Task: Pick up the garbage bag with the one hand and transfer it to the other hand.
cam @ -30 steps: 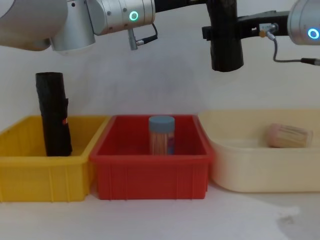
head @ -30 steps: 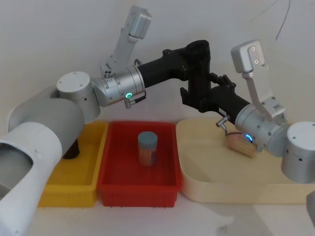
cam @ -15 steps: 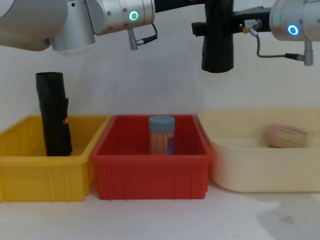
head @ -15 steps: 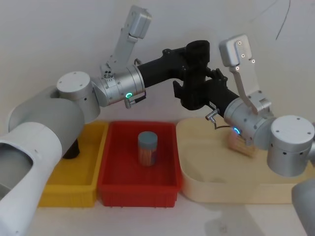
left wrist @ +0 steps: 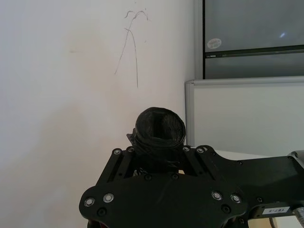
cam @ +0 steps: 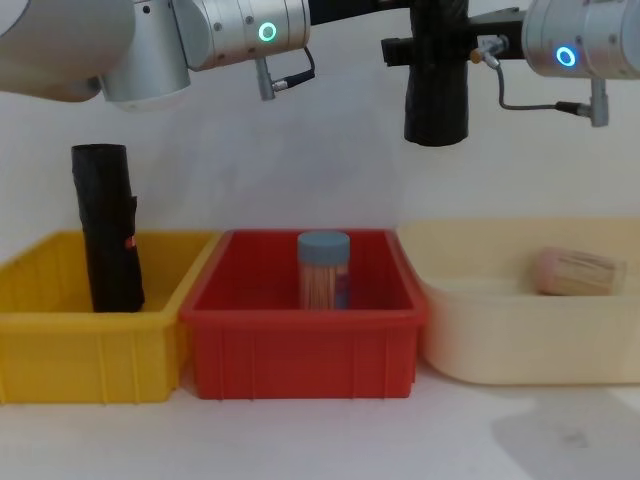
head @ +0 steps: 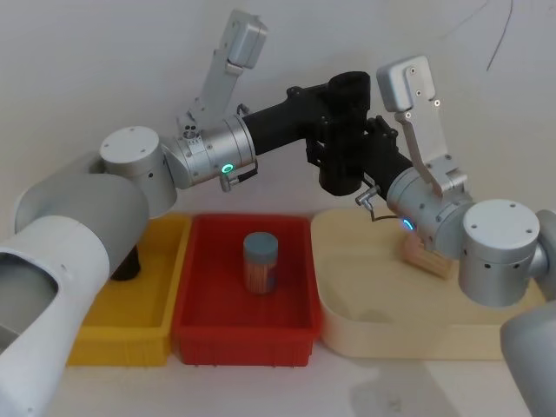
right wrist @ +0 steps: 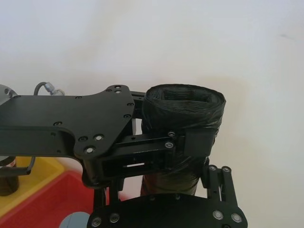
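Hanging upright, the garbage bag [cam: 436, 85] is clamped by both claws [right wrist: 183, 145] [right wrist: 209, 178].

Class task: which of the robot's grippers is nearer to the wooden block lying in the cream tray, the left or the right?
Right. The right gripper hangs high above the cream tray, nearer the wooden block. The left gripper is farther off to the block's left. Both meet at the garbage bag.

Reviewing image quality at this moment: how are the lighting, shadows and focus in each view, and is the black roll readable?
Head view: even, soft light; the garbage bag merges with the black grippers around it. Chest view: faint shadow on the table, the roll a dark silhouette. Right wrist view: the roll's wrinkles read clearly, wall pale. Left wrist view: the roll's end is sharp, background slightly soft.
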